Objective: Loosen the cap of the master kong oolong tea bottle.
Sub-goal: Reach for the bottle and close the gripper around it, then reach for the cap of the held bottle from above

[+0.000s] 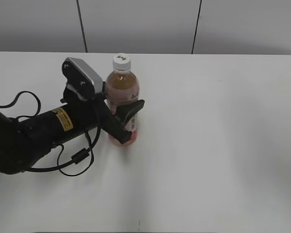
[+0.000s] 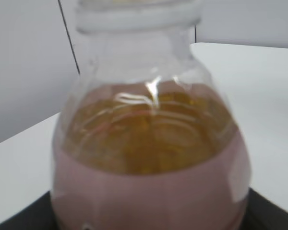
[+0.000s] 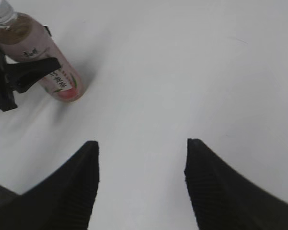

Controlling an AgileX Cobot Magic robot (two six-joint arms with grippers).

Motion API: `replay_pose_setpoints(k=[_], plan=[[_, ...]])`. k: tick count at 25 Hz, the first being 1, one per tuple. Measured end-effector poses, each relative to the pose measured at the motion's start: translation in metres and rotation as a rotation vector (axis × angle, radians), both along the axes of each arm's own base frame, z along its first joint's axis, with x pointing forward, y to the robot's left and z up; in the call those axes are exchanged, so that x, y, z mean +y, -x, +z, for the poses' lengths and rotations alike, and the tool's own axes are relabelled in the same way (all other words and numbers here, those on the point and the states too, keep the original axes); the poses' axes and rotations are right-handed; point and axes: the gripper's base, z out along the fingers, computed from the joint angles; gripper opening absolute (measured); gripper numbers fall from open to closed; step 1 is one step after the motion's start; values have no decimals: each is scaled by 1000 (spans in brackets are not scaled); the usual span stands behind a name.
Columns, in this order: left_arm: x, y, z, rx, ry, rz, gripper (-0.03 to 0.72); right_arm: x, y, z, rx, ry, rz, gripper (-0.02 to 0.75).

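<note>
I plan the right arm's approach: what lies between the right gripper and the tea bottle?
Nothing: the right wrist view shows only bare white table between the open right gripper and the tea bottle, which the left gripper holds.

glossy clear plastic bottle [image 1: 121, 104] — white plastic cap [image 1: 121, 60], smooth matt white table [image 1: 223, 145].

Upright tea btl [image 1: 122, 104], cap [image 1: 121, 60] on
</note>
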Motion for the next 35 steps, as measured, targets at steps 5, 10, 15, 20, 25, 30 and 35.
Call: replay_pose_setpoints(k=[5, 10, 15, 20, 25, 30, 35], plan=[[-5, 6, 0, -21, -22, -88, 422, 15, -24, 28, 45, 82, 258, 435], [-6, 8, 3, -25, -43, -115, 422, 42, -52, 60, 78, 155, 529, 433], [-5, 8, 7, -13, -85, -117, 422, 91, -78, 68, 90, 265, 718, 433], [-6, 10, 9, -17, -110, -142, 422, 140, -99, 61, 130, 381, 822, 433], [-8, 13, 9, -28, -124, -183, 422, 166, -113, 64, 128, 416, 865, 433], [-8, 13, 9, -28, -124, -185, 422, 185, -130, 61, 335, 215, 586, 432], [-8, 13, 9, -29, -123, -185, 422, 197, -142, 41, 577, 32, 334, 414]])
